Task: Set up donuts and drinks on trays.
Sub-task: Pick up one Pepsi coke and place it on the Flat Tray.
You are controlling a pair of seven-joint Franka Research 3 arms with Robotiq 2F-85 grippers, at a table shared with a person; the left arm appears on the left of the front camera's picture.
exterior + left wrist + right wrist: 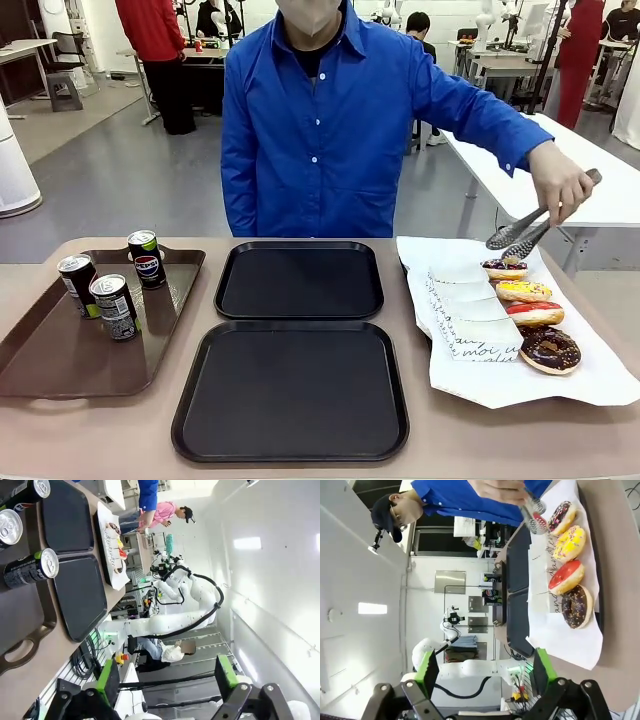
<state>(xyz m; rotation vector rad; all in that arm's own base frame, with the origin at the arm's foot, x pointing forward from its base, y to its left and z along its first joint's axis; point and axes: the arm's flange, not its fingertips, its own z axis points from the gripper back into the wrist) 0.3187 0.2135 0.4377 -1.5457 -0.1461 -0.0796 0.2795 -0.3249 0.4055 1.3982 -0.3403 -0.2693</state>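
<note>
Where paper [470, 322] lies, donuts [533, 313] sit glazed chocolate, red and yellow.

Pepsi logo on far can [148, 262]; paper [470, 335] script unreadable

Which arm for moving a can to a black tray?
Left, probably: the cans stand on the brown tray at the robot's left, nearer the open left gripper; donuts lie at the right.

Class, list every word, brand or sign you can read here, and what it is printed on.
Pepsi globe logo, wording unreadable: far can on the brown tray.
Black script on the white paper: too blurred to read.
Print on the left can and the near can: too small.
</note>
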